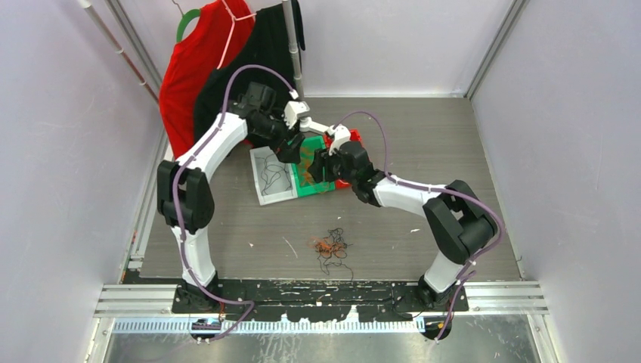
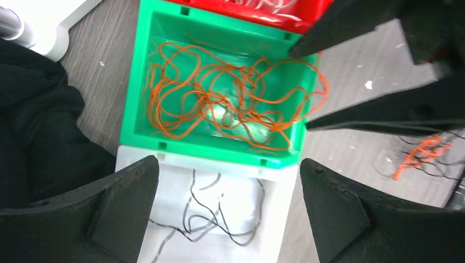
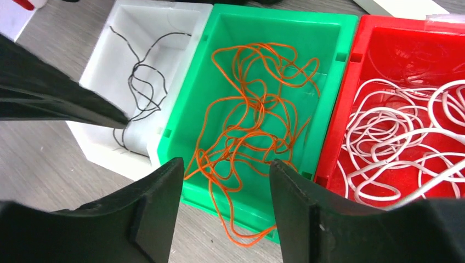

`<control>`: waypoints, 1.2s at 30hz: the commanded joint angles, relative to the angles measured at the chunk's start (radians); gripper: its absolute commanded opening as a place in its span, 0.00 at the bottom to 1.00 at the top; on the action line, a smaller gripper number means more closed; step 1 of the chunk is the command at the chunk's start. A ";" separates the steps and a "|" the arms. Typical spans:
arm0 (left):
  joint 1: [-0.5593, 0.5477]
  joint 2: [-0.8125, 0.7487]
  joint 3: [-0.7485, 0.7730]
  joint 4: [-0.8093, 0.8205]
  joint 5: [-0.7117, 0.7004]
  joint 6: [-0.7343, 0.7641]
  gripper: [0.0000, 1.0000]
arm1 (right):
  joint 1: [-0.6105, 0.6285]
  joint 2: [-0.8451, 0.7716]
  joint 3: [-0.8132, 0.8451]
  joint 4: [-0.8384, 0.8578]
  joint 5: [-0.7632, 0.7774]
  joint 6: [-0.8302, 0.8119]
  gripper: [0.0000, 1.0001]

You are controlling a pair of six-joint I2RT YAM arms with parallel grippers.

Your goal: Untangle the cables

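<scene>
Cables (image 1: 331, 246) lie snarled on the table (image 1: 453, 151), much nearer the arm bases than both grippers. Orange strands (image 2: 219, 104) fill the green bin (image 2: 140, 82) directly beneath the left gripper (image 2: 227, 170), jaws wide and empty; the right gripper (image 3: 226, 167), over the same bin, also parted, grips nothing.

The grey wood-grain table (image 1: 469, 151) carries a green bin (image 1: 319, 187) near its middle. A white bin (image 1: 270, 178) touches the green bin's left side and a red bin (image 1: 354, 137) its right. Well apart from the green bin, toward the arm bases, lie a loose snarl of cables (image 1: 330, 247) and a few small white scraps (image 1: 289, 246).
</scene>
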 commanded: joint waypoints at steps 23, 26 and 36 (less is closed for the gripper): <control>-0.354 -0.221 -0.602 0.083 0.110 -0.068 0.78 | 0.002 -0.868 -0.444 -0.328 0.107 0.084 0.62; -0.366 -0.188 -0.602 0.128 0.099 -0.078 0.78 | 0.002 -0.856 -0.448 -0.317 0.110 0.091 0.62; -0.416 -0.132 -0.605 0.215 0.039 -0.089 0.65 | 0.002 -0.830 -0.450 -0.273 0.106 0.110 0.60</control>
